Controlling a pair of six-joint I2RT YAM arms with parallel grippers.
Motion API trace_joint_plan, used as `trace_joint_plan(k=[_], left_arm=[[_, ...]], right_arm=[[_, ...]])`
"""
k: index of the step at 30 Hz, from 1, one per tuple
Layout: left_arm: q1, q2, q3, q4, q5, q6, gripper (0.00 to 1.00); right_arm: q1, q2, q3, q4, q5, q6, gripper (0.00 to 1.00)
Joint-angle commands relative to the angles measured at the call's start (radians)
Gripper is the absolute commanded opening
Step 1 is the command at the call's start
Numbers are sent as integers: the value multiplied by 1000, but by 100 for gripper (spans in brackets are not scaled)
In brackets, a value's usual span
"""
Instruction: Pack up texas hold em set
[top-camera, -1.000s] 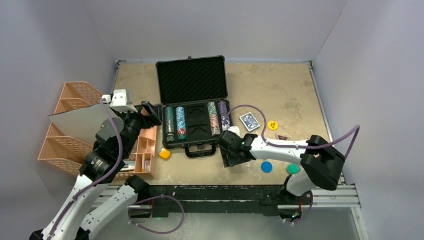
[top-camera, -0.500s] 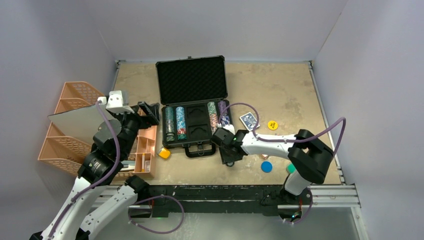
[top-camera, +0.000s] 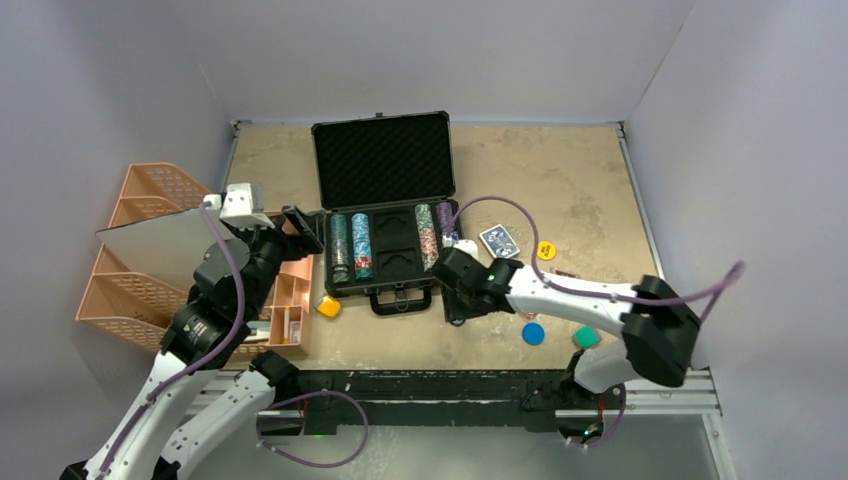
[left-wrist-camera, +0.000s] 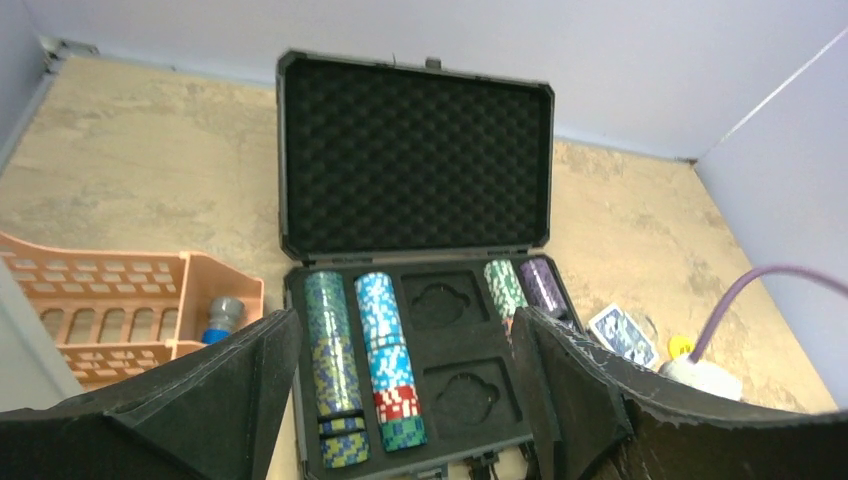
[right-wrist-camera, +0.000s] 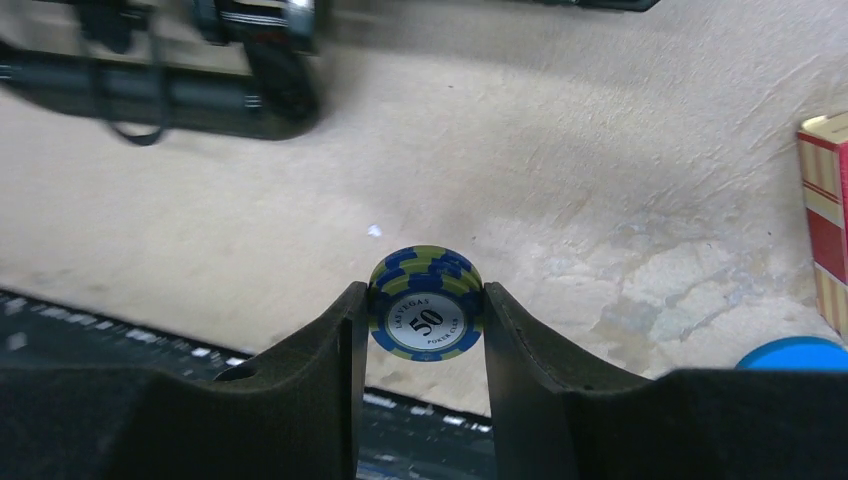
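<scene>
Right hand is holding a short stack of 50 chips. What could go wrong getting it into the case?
1. The right hand pinches the stack of 50 chips only by its rim, so it may pivot or slip out and roll across the table.
2. The matching blue-and-yellow chip row lies at the briefcase's left end, close to the open left hand. Reaching there could bring the arms into contact.

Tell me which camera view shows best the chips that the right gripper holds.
The right wrist view: a short stack of chips, blue and yellow, marked 50, is clamped between the fingers of the right gripper, its face to the camera. The top external view shows only a bit of it under the gripper. The left wrist view does not include it.
</scene>
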Motion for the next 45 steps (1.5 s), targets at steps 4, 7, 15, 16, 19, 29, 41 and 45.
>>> trace_joint_plan(k=[4, 7, 15, 16, 19, 29, 41, 45], left_arm=[[3, 8, -97, 28, 183, -117, 82], [5, 18, -157, 88, 322, -163, 82], [3, 100, -385, 481, 708, -302, 81], [2, 119, -415, 556, 749, -317, 80], [-24, 171, -503, 780, 815, -322, 77], [-159, 477, -498, 1125, 733, -239, 87], [-164, 565, -510, 1300, 610, -313, 71], [-167, 574, -504, 1303, 599, -325, 62]], right_arm=[[-33, -202, -2, 9, 34, 57, 7], [-63, -258, -29, 77, 14, 85, 7], [-198, -354, -74, 336, -110, 200, 6], [-211, -354, -73, 364, -129, 213, 6], [-244, -338, -67, 426, -187, 252, 6], [-257, -294, -40, 519, -274, 318, 7], [-256, -287, -66, 565, -285, 336, 8], [-257, -273, -72, 581, -297, 341, 8]])
